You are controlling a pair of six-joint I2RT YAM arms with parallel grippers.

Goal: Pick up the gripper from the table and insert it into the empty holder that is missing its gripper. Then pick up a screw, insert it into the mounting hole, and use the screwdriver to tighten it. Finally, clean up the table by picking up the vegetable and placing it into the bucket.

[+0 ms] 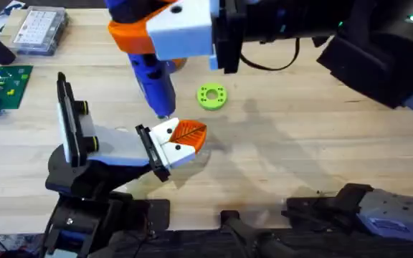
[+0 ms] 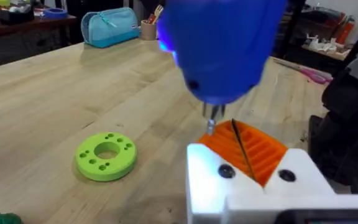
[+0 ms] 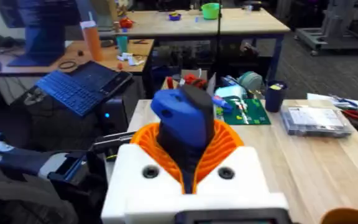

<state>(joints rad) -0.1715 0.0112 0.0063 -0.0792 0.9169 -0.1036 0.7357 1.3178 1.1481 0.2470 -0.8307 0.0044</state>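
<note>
The screwdriver (image 1: 153, 75) is clamped in the right gripper (image 1: 165, 30), its bit at the left gripper (image 1: 180, 138), whose opening cannot be told; bare table (image 1: 321, 143) lies beside the lime-green ring (image 1: 211, 96).

Even, bright indoor light fell from above on the pale wood table (image 1: 314, 150), with soft shadows pooling under the arms and beside the green ring (image 1: 211, 96). In the left wrist view, the blue screwdriver (image 2: 222, 50) loomed large and blurred close to the lens. The room behind looked dimmer and softer.
</note>
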